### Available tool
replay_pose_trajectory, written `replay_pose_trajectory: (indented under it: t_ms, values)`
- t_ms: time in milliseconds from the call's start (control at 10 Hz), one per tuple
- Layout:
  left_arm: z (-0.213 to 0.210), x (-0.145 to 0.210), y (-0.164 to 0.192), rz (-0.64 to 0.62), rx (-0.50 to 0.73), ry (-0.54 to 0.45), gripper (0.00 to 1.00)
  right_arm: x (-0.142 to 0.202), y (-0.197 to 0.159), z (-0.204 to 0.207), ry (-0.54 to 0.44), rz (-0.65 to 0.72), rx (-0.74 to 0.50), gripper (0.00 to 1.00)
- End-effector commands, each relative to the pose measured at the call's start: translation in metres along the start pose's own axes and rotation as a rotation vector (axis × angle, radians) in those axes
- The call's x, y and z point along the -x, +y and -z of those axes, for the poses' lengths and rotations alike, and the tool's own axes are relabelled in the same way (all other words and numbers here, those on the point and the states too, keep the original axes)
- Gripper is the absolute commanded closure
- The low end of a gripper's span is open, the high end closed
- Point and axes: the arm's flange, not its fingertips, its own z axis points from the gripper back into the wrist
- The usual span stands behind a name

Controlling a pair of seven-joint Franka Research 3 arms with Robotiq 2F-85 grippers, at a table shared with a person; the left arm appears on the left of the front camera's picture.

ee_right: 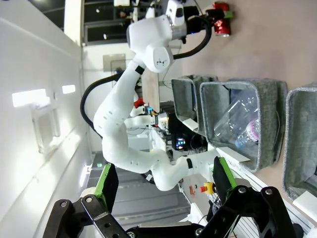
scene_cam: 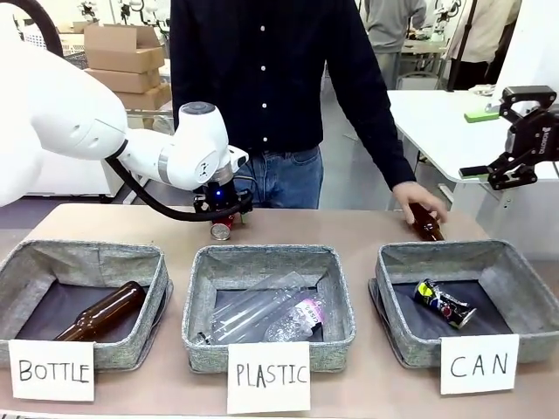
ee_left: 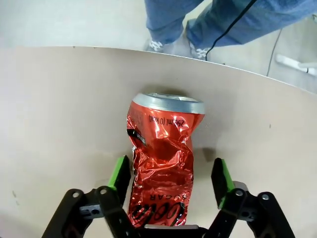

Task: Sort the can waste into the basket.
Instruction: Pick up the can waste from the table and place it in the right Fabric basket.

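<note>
A crushed red can [scene_cam: 221, 230] lies on the table behind the middle basket. My left gripper [scene_cam: 224, 218] is down over it. In the left wrist view the red can [ee_left: 161, 168] lies between the green pads [ee_left: 120, 172] of my left gripper [ee_left: 171, 169]. The jaws stand apart, with a gap on the right side. A dark blue can [scene_cam: 444, 303] lies inside the grey basket [scene_cam: 441, 253] behind the card "CAN" [scene_cam: 479, 364]. My right gripper [scene_cam: 524, 144] hangs open, high at the right, with nothing in it. The right gripper [ee_right: 163, 183] looks toward the distant red can [ee_right: 221, 25].
The person's hand [scene_cam: 419, 199] rests on a brown bottle [scene_cam: 426, 223] behind the CAN basket. The basket carded "PLASTIC" [scene_cam: 266, 259] holds clear plastic bottles. The basket carded "BOTTLE" [scene_cam: 83, 253] holds a brown glass bottle [scene_cam: 100, 312].
</note>
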Motion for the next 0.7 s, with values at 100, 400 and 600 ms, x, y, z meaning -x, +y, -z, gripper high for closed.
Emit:
replay_pose_trajectory:
  t_ms: [100,400,600]
  values:
    - [-0.0038,0.0000,0.0024,-0.013,-0.005,-0.019,0.66,-0.0013,0.0015,-0.0021,0.011,-0.018,0.004,0.00]
    - [-0.0072,0.0030,0.0035,-0.020,-0.006,-0.038,1.00,-0.0013,0.0015,-0.0021,0.011,-0.018,0.004,0.00]
    - [-0.0081,0.0048,0.0047,-0.023,-0.006,-0.038,1.00,-0.0013,0.0015,-0.0021,0.011,-0.018,0.004,0.00]
